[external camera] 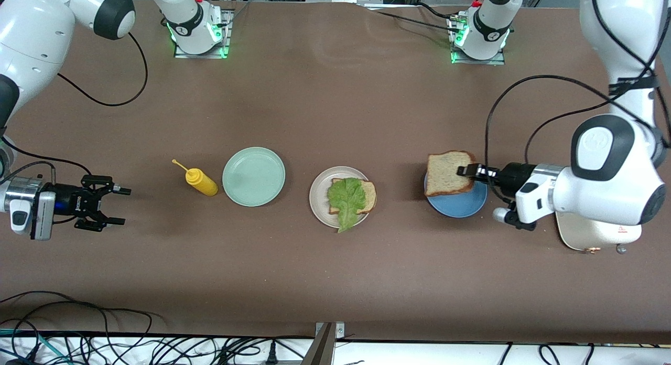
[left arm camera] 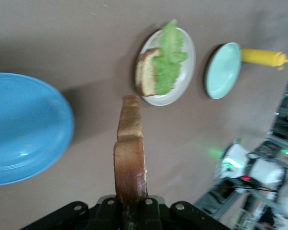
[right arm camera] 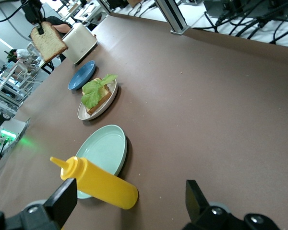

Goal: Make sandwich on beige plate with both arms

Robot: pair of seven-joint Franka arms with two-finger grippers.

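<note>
The beige plate (external camera: 316,198) (left arm camera: 188,72) (right arm camera: 84,114) sits mid-table with one bread slice (external camera: 370,195) (left arm camera: 145,73) on it and a green lettuce leaf (external camera: 346,197) (left arm camera: 168,61) (right arm camera: 95,89) on top. My left gripper (external camera: 468,171) (left arm camera: 131,207) is shut on the crust edge of a second bread slice (external camera: 448,173) (left arm camera: 130,155) (right arm camera: 48,42), held in the air over the blue plate (external camera: 463,206) (left arm camera: 24,129). My right gripper (external camera: 125,206) (right arm camera: 132,210) waits open and holds nothing, well above the table at the right arm's end, beside the yellow bottle.
A yellow squeeze bottle (external camera: 201,182) (right arm camera: 100,183) lies next to the mint-green plate (external camera: 253,176) (left arm camera: 223,70) (right arm camera: 103,150), toward the right arm's end from the beige plate. A cream toaster-like box (external camera: 592,239) (right arm camera: 79,42) stands under the left arm. Cables hang along the table's front edge.
</note>
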